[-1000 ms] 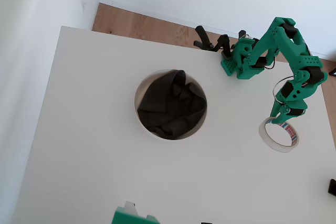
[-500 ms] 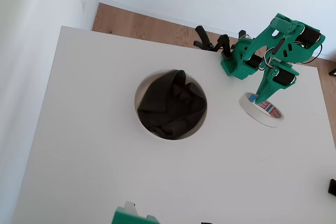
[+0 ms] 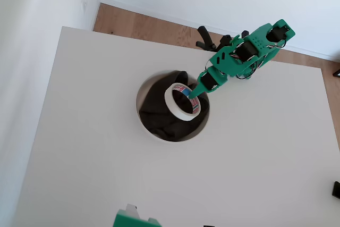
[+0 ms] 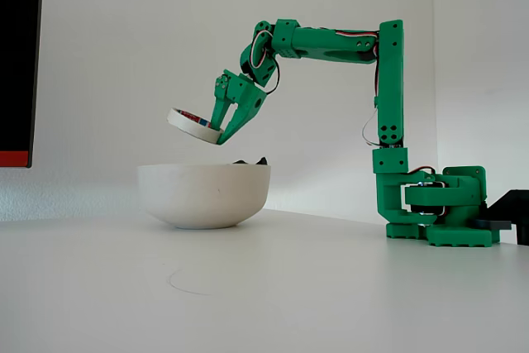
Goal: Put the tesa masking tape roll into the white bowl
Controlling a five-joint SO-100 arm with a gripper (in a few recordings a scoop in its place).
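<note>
My end effector point(image 4: 221, 128) is clenched on the tape roll point(image 4: 194, 125), pinching its wall at the side nearest my wrist, so the ring juts out away from me, tilted a little with its far edge higher in the fixed view. In the overhead view the tape roll point(image 3: 182, 101) hangs over the bowl point(image 3: 142, 123), toward about 2 o'clock of the opening, above the dark cloth point(image 3: 162, 112) that fills it. From the side, the ring sits clear above the rim with open air between them, nothing touching. To finish well, I judge I should carry the roll slightly further toward the bowl's middle, lower until it nearly meets the cloth, then let go, so it lands flat on the soft lining instead of clipping the rim and rolling onto the table point(image 3: 255, 174).
</note>
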